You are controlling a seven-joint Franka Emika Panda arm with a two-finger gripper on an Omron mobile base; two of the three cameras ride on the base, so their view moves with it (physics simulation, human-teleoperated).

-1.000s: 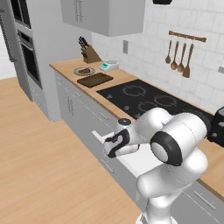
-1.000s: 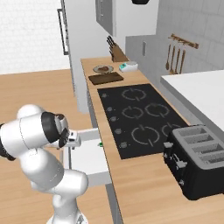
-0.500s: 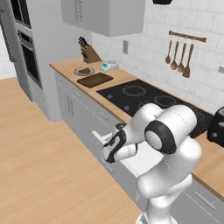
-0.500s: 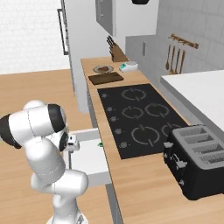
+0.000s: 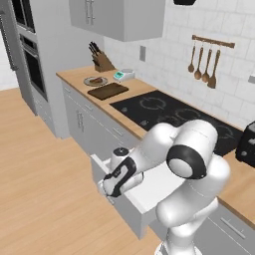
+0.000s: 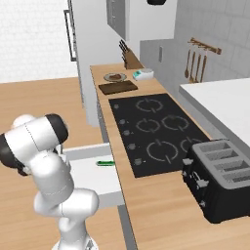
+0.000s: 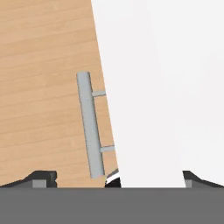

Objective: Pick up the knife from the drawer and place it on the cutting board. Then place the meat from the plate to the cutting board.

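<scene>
The gripper [image 5: 106, 188] hung at the front of the drawer [image 5: 149, 191], just above its bar handle [image 7: 90, 124], likely having pulled it out to reach inside. I could not tell how far its fingers were parted; they held nothing visible. The knife [image 6: 105, 163] lay inside the drawer, at its counter side. Well beyond the drawer, the cutting board [image 5: 107, 90] waited bare, the plate [image 5: 95, 80] with the meat [image 5: 97, 79] just behind it
</scene>
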